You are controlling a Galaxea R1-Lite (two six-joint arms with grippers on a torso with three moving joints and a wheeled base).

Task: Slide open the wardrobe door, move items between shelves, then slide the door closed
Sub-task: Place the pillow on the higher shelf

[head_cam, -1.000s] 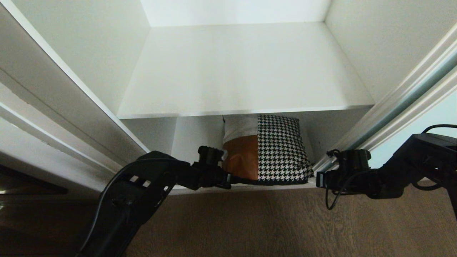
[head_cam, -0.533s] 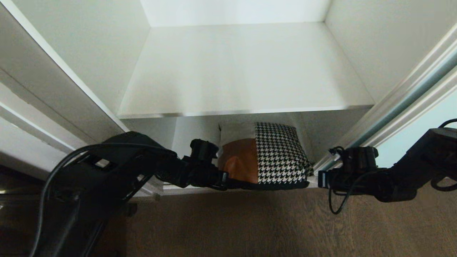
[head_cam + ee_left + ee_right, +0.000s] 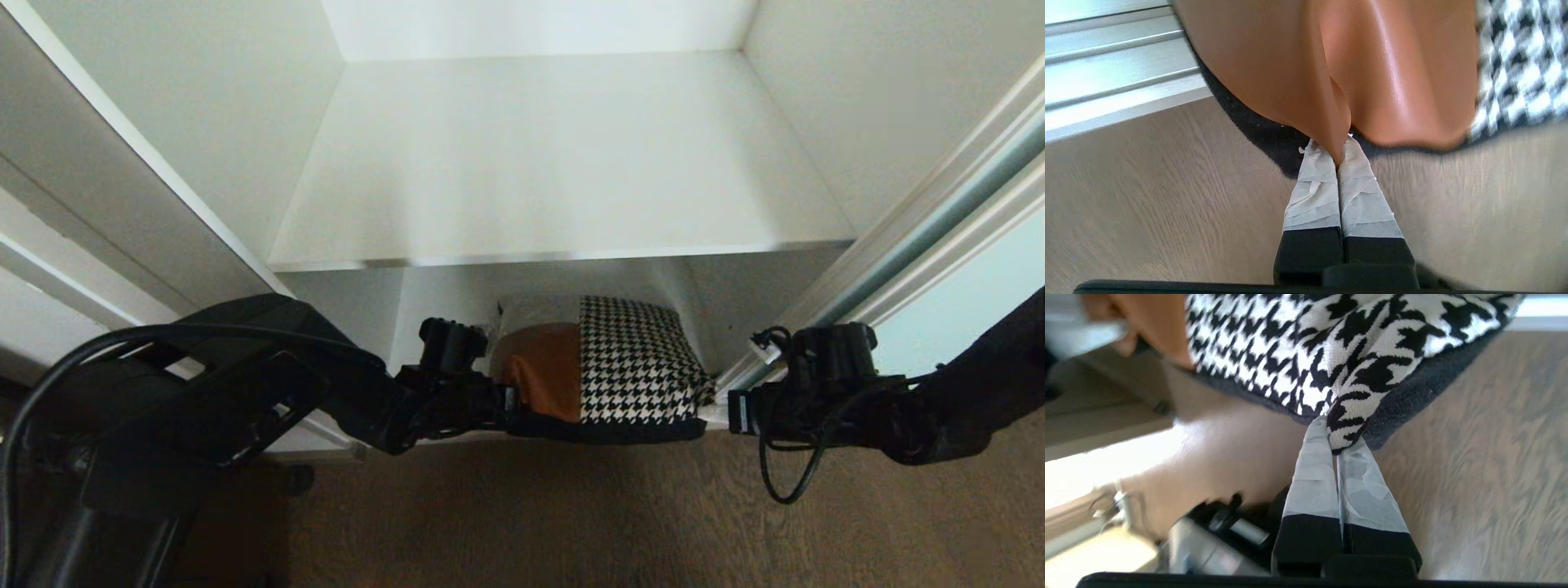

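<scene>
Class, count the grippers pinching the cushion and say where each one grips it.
2. The left gripper pinches the cushion at its tan-orange corner; the right gripper pinches its houndstooth corner.

Cushion (image 3: 620, 367) under shelf (image 3: 555, 171)

A wooden floor (image 3: 531, 523) lay in front of the wardrobe, brown with a fine grain. A ridged metal track (image 3: 1114, 77) ran along the floor's edge, and white side walls (image 3: 204, 122) rose from the floor.
</scene>
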